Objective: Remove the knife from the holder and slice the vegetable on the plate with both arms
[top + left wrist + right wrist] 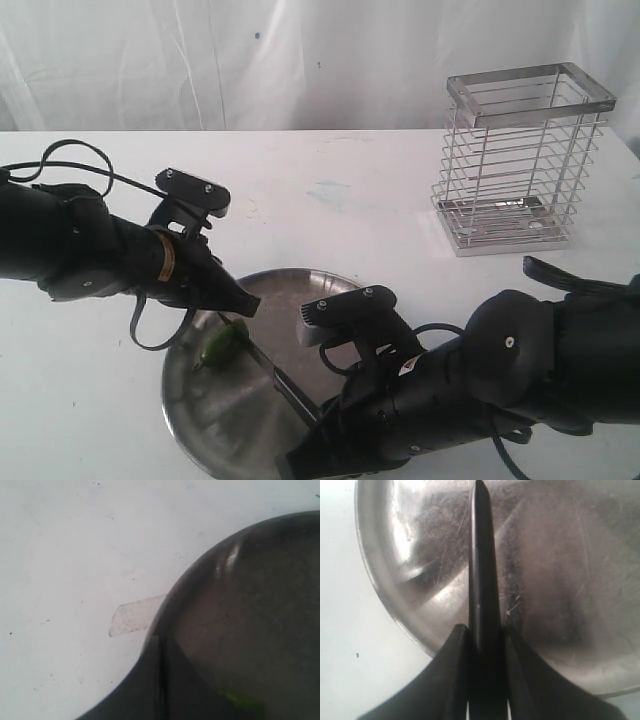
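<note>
The steel plate (300, 276) lies at the table's front centre, with the small green vegetable (222, 343) on its left part. My left gripper (247, 307) is shut, its tip just above the vegetable's end; nothing shows between its fingers. The left wrist view has the shut gripper (161, 640) over the plate (250, 595), with the vegetable (241, 701) as a green blur beside it. My right gripper (318, 420) is shut on the knife (280, 378), whose blade runs across the plate towards the vegetable. From the right wrist, the knife (481, 555) sticks out of the gripper (483, 630) over the plate (560, 555).
The wire holder (520, 160) stands at the back right of the white table. A scrap of clear tape (132, 617) lies on the table beside the plate's rim. A white cloth backdrop hangs behind the table.
</note>
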Motion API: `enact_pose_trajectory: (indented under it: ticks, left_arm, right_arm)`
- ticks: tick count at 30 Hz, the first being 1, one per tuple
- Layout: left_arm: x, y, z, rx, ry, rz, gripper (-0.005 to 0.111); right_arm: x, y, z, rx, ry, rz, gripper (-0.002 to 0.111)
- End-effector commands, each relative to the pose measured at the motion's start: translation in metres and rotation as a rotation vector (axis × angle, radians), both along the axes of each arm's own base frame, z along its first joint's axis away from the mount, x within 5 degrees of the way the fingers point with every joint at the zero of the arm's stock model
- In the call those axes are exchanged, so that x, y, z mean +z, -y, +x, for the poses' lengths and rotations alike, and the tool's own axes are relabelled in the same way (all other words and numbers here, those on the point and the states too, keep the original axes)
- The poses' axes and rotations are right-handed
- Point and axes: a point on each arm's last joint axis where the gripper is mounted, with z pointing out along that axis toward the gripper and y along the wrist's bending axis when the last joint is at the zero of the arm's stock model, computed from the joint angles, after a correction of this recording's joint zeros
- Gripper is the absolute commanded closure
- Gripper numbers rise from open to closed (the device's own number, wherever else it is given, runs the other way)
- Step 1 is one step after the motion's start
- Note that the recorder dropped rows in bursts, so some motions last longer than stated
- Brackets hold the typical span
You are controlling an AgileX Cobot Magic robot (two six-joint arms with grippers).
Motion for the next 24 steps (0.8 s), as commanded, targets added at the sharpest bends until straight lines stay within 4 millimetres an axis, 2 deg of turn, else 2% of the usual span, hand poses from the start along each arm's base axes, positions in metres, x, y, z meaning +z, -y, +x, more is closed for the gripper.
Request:
enact_pose_trajectory:
  ticks: [1, 10, 14, 16, 21, 24]
  left_arm:
    - [-0.007, -0.002, -0.008, 0.003, -0.032, 0.018, 0.107]
    - [0.004, 0.000, -0.020, -0.039, 0.016, -0.042, 0.107]
    - [0.011, 0.016, -0.022, -0.156, 0.050, -0.233, 0.107]
    - [0.016, 0.010, -0.015, -0.145, 0.042, -0.258, 0.107]
    - [0.014, -0.025, -0.005, -0.144, -0.013, -0.279, 0.107]
    - [0.008, -0.026, -0.004, -0.167, -0.040, -0.303, 0.107]
  right_arm:
    - [0.000, 0.000, 0.000, -0.003, 0.012, 0.000, 0.108]
    - [0.000, 0.000, 0.001, -0.008, 0.023, -0.001, 0.108]
    - [0.000, 0.000, 0.001, -0.008, 0.023, -0.001, 0.108]
    - [0.000, 0.000, 0.001, -0.008, 0.023, -0.001, 0.108]
    - [0.000, 0.000, 0.001, -0.008, 0.023, -0.001, 0.108]
    - [0.001, 0.000, 0.001, -0.009, 0.025, -0.001, 0.108]
